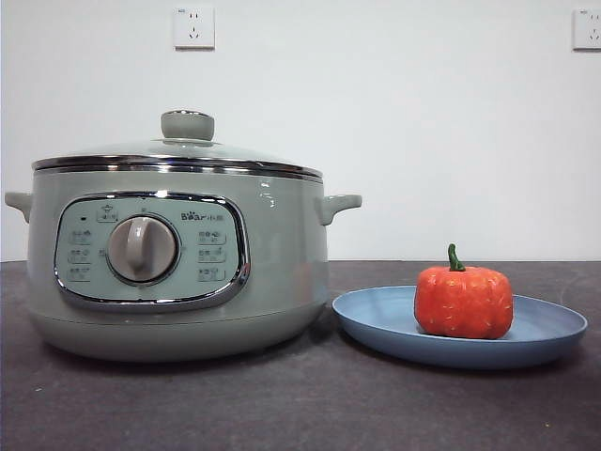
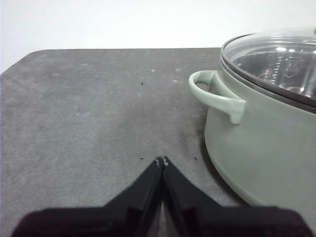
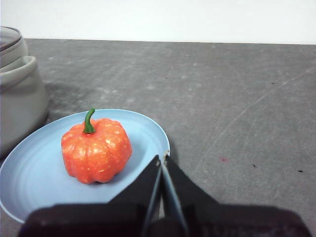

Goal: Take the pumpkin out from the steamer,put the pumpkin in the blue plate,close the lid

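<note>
On the dark grey worktop [image 1: 282, 404], front view, the steamer [image 1: 178, 272] stands with the lid [image 1: 178, 155] seated level on its chrome rim, green knob uppermost. Its control panel and grey dial face the camera. Just beside the steamer, on its handle side, lies the blue plate [image 1: 545, 329], its near rim close to the steamer's base. The pumpkin [image 1: 464, 301] sits upright in the plate, green stem up. Neither arm shows in this view.

Left wrist view: the steamer [image 2: 261, 148] appears with one side handle toward the camera and the glass lid [image 2: 276, 54] closed over it; steam vessel detail shows dimly through the glass, contents not discernible. The left claw [image 2: 162, 160] is clenched, tips meeting, holding nothing, over bare worktop [image 2: 89, 113] near the steamer's handle side and apart from it.

Right wrist view: the blue plate [image 3: 143, 133] holds the pumpkin [image 3: 96, 150], upright and roughly central, with the steamer [image 3: 19, 94] just beyond the plate's far rim. The right claw [image 3: 163, 159] is clenched and empty, tips at the plate's edge on the side away from the steamer, clear of the pumpkin.
</note>
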